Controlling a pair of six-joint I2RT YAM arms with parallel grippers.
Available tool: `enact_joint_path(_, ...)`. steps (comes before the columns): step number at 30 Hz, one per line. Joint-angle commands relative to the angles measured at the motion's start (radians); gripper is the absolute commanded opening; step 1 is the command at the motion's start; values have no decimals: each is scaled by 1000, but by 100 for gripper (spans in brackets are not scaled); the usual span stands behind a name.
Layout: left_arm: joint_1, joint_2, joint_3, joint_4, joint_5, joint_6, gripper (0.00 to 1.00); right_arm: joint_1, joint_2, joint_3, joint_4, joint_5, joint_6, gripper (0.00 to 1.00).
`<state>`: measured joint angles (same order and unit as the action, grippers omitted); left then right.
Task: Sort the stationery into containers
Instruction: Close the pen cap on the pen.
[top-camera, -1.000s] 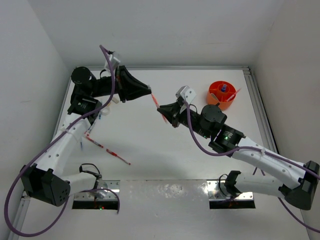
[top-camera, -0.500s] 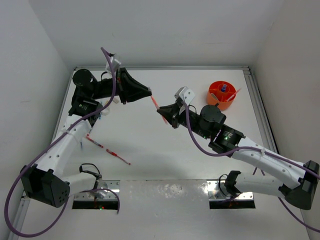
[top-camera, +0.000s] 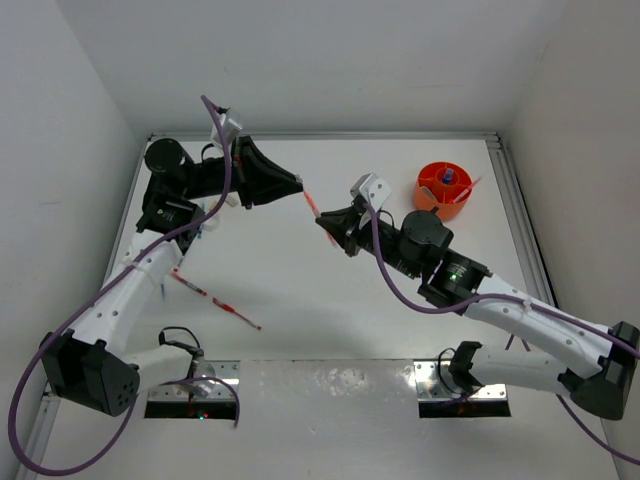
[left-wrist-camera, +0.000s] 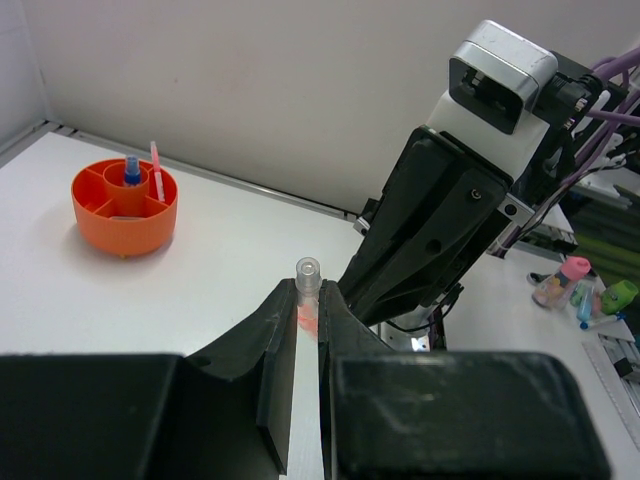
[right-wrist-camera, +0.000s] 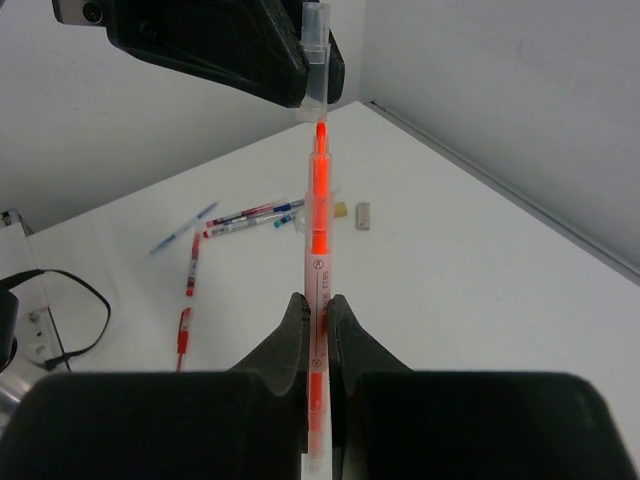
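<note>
Tub (top-camera: 445, 208) far right, loose pens (top-camera: 215, 298) left

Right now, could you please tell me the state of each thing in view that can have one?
Left hand: shut on clear plastic pen cap.
Right hand: shut on slim orange-red pen.
Slim orange-red pen: uncapped, tip at the cap's mouth.
Round orange plastic tub: upright, holding a blue-capped bottle and a pink pen.
Loose pens: lying flat outside the tub.
</note>
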<state>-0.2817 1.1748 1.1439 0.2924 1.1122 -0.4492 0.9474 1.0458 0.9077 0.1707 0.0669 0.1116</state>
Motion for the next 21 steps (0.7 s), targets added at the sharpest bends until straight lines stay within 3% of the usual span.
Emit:
enact_joint_path(1,3,-29,4,14,15,12,0,13,-27,34,39,17,-10,0)
enact_joint_path(21,-7,-53,-61,-10,-23,44,0,42,-12,16,146,42,-10,0)
